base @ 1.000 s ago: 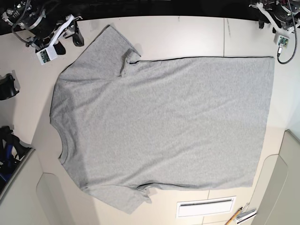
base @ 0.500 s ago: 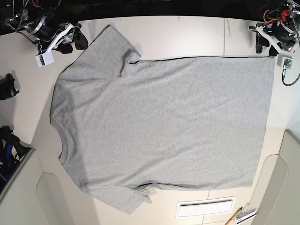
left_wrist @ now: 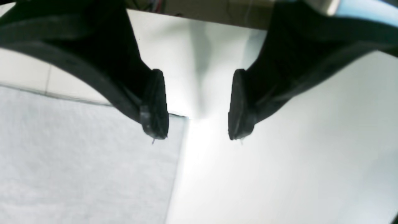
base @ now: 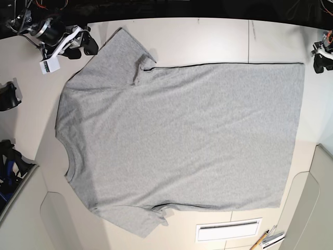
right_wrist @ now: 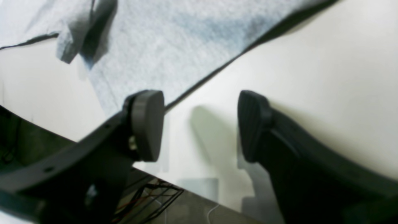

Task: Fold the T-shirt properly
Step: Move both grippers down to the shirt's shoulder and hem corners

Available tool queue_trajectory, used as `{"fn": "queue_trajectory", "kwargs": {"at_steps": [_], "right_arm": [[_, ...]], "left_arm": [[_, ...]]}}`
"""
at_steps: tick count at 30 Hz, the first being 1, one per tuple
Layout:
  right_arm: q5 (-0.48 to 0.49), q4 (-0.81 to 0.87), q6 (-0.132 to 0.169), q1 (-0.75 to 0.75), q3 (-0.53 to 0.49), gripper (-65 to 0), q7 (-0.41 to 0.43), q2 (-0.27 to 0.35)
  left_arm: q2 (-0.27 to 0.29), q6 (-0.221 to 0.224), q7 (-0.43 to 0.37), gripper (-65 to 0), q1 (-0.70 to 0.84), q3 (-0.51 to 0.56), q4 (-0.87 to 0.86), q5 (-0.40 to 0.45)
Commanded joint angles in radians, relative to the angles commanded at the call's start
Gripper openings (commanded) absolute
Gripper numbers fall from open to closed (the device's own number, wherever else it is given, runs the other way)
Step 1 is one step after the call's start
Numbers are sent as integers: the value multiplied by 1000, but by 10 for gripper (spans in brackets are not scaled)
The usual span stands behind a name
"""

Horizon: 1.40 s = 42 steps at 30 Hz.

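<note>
The heather-grey T-shirt [base: 182,135] lies spread flat, plain side up, on the pale table [base: 208,36], with the neck at the left and the hem at the right. My right gripper [base: 87,46] is open beside the upper sleeve. In the right wrist view, the right gripper [right_wrist: 200,124] hovers over bare table just off the edge of the T-shirt [right_wrist: 186,40]. My left gripper [base: 318,60] is at the far right, near the upper hem corner. In the left wrist view, the left gripper [left_wrist: 197,127] is open and empty, with the corner of the T-shirt [left_wrist: 87,161] under its left finger.
A white slotted vent [base: 228,229] and some pencils [base: 268,239] lie at the front edge. Black gear [base: 8,96] sits at the left edge. A raised pale panel [base: 322,198] stands at the lower right. A table seam [base: 248,41] runs near the back.
The left arm has moved down and right, mostly leaving the base view, to beside the hem corner. The right gripper has shifted slightly toward the sleeve. The shirt has not moved.
</note>
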Motion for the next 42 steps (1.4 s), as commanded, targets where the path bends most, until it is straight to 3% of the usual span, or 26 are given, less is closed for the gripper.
{"fn": "queue_trajectory", "kwargs": {"at_steps": [5,9,27,37,39,42], "right_arm": [[0,0,-11,0,-1,-277,0,-3],[3,0,-11,0,-1,-277,0,-34],[2,0,-11,17,-7,-277,0,-170],[2,0,-10,19,-10,-280,23,-183],[3,0,-5,22,-10,-330,23,-183],[-1,0,39,41,-10,-505,23,-183]], "left_arm": [[-6,-86,33,-303,-81,1,-226,-124],[-8,-127,55,-303,-105,2,-311,-179],[-11,-138,62,-303,-154,156,-311,-177],[-11,-138,58,-315,-187,177,-311,-147],[-11,-138,58,-410,-187,177,-311,-147],[-11,-138,58,-533,-187,177,-311,-147]]}}
